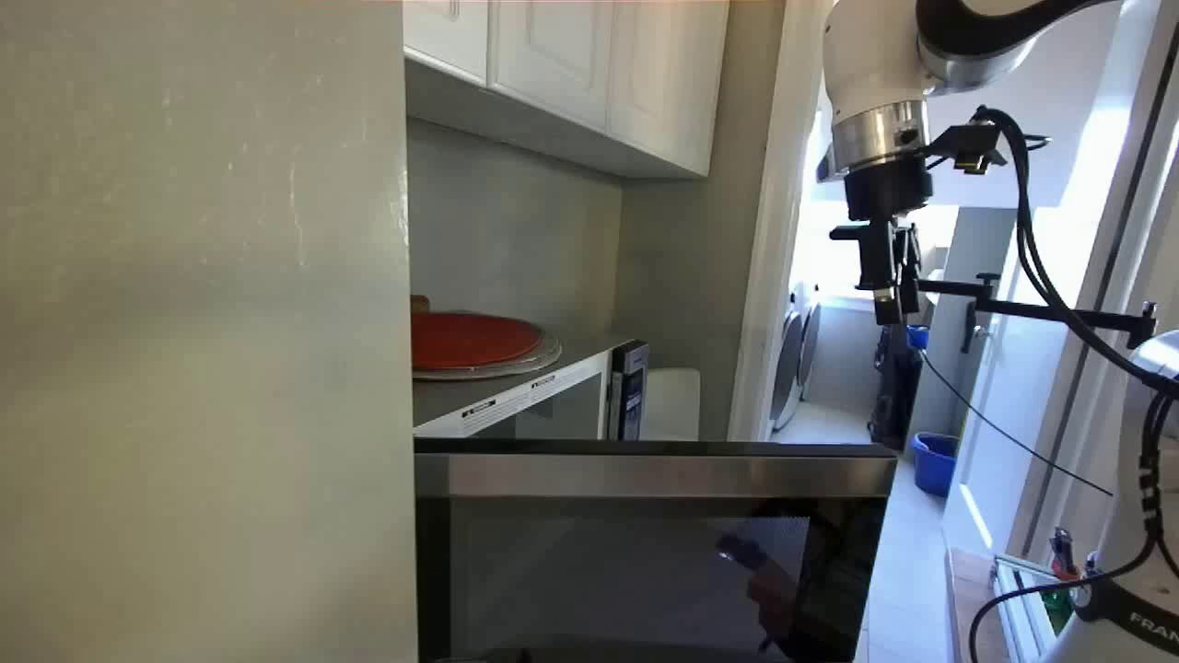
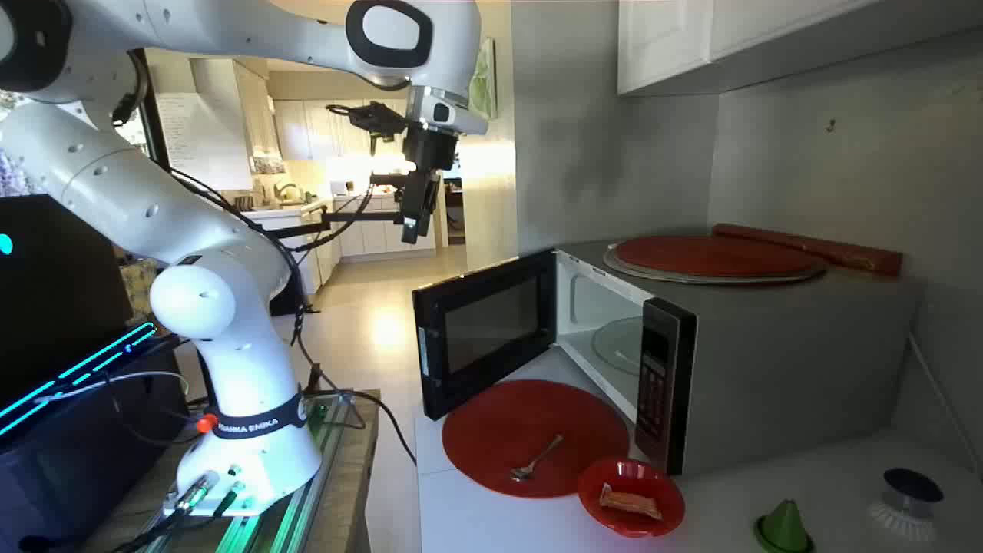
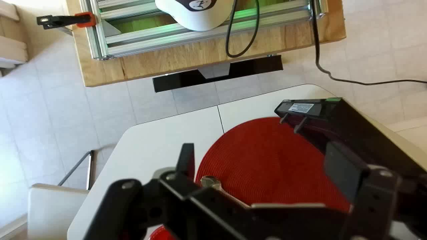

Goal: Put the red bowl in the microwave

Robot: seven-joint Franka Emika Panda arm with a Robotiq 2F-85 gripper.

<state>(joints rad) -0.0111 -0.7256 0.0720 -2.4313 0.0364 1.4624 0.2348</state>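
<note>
Red bowl (image 2: pixel 633 477) — upright, round mouth upward — well apart from the claw (image 3: pixel 265 163), jaws wide and empty.

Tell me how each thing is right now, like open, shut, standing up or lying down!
Pincer: open, holding nothing.
Microwave door: swung open.
Red bowl: upright, outside the microwave, with a bar-shaped thing in it.
Spoon: lying on a round red mat.
Wall cabinets: doors shut.
Green cone: standing, point up.
Brush: bristles down.
</note>
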